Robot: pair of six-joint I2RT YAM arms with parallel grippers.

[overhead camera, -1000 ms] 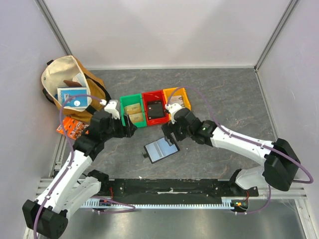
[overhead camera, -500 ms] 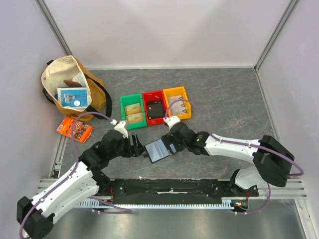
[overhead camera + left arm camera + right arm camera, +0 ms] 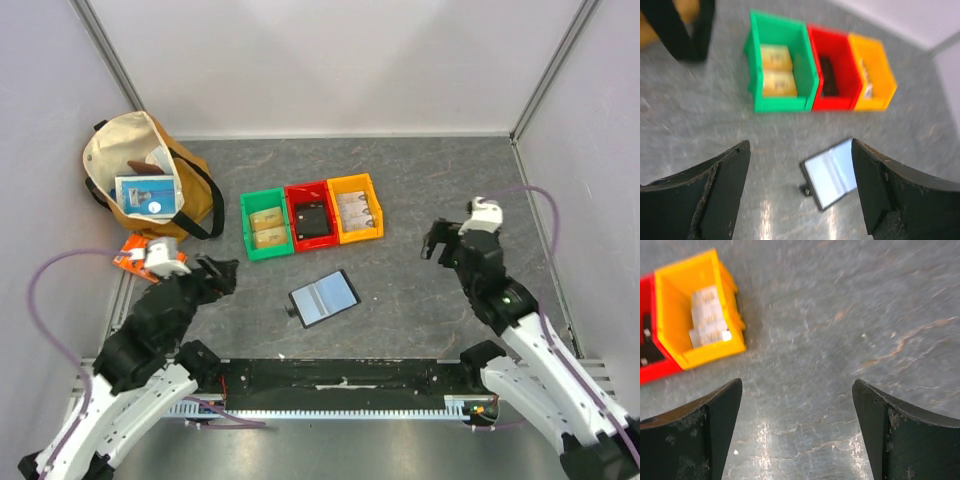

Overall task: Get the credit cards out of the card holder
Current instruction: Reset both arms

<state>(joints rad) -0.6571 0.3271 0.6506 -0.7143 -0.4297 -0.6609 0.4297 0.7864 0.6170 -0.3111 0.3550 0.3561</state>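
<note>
The card holder point(image 3: 324, 297) lies opened flat on the grey table with its two shiny grey-blue panels up; neither gripper touches it. Tan credit cards point(image 3: 265, 223) rest in the green bin point(image 3: 245, 215), and pale cards point(image 3: 355, 208) rest in the orange bin point(image 3: 375, 205). My left gripper point(image 3: 221, 271) hangs open to the holder's left. In the left wrist view the card holder point(image 3: 832, 172) shows between the spread fingers of the left gripper point(image 3: 800, 144), lower down. My right gripper point(image 3: 437, 240) is open over bare table far to the right, as the right wrist view point(image 3: 796, 385) shows.
A red bin point(image 3: 290, 215) between the green and orange ones holds a flat black item point(image 3: 312, 217). A tan bag point(image 3: 190, 175) with a blue-framed card stands at the back left, with an orange packet point(image 3: 130, 257) in front of it. A black rail point(image 3: 340, 375) runs along the near edge.
Both arms have drawn back from the card holder, the left toward the near left and the right toward the right side. The left jaws have spread slightly. The holder stays flat on the table.
</note>
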